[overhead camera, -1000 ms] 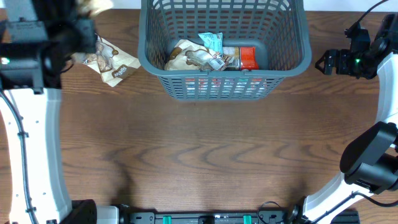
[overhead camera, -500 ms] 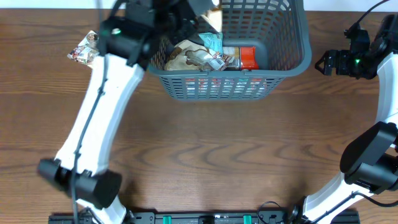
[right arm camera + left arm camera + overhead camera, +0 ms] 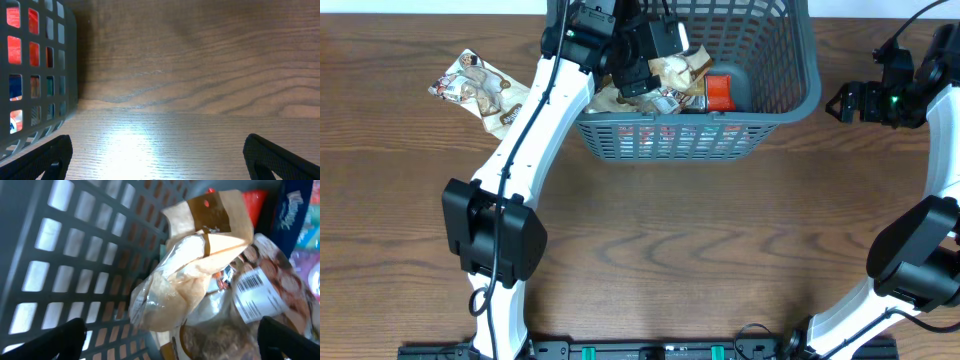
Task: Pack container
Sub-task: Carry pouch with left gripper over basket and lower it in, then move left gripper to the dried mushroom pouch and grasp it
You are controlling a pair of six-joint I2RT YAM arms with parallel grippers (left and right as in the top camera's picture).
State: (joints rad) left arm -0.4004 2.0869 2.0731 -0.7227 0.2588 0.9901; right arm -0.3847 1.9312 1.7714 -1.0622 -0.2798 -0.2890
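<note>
container [image 3: 792, 98] around left hand [image 3: 175, 340], right hand [image 3: 157, 160] outside

a brown wood-grain table [image 3: 720, 250] fills the scene, its surface streaked with darker wavy lines, with a soft white glare [image 3: 127, 142] on it in the right wrist view, a black rail [image 3: 650, 351] along its near edge and a pale strip [image 3: 420, 6] beyond its far edge.

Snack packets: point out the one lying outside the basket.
The brown-and-white packet on the table, left of the basket. It alone lies on the bare wood; the rest sit inside the basket.
</note>
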